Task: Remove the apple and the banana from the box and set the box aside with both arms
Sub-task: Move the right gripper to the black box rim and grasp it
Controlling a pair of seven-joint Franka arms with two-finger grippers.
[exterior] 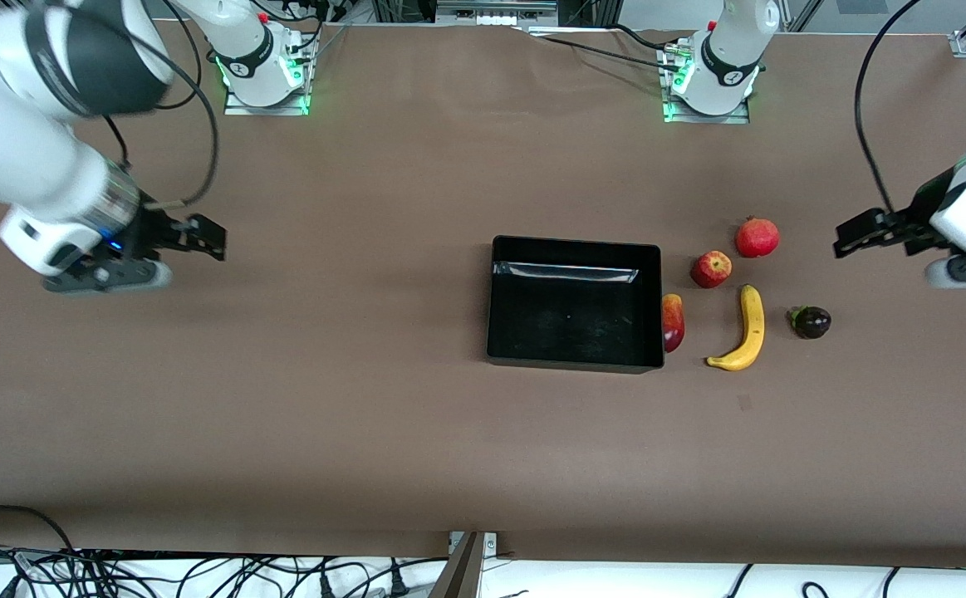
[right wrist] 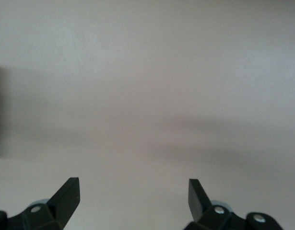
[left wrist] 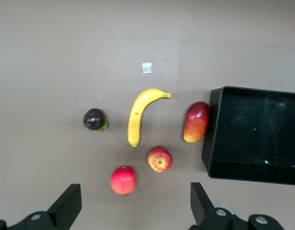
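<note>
The black box [exterior: 574, 357] sits empty mid-table, also in the left wrist view [left wrist: 219, 170]. The mango [exterior: 673, 321] lies against its wall toward the left arm's end. Beside it lie the apple [exterior: 711, 269], the pomegranate [exterior: 757, 237], the banana [exterior: 747, 330] and the dark purple fruit [exterior: 811, 321]. The left wrist view shows the mango [left wrist: 195, 121], apple [left wrist: 159, 158], pomegranate [left wrist: 123, 180], banana [left wrist: 140, 115] and purple fruit [left wrist: 95, 119]. My left gripper [exterior: 852, 232] hangs open and empty beside the pomegranate, and in its wrist view [left wrist: 135, 203]. My right gripper [exterior: 210, 237] hangs open and empty over bare table at the right arm's end.
The brown table [exterior: 325, 374] stretches wide between the right gripper and the box. A small pale mark [exterior: 744, 403] lies nearer the front camera than the banana. Cables lie along the front table edge [exterior: 200, 573].
</note>
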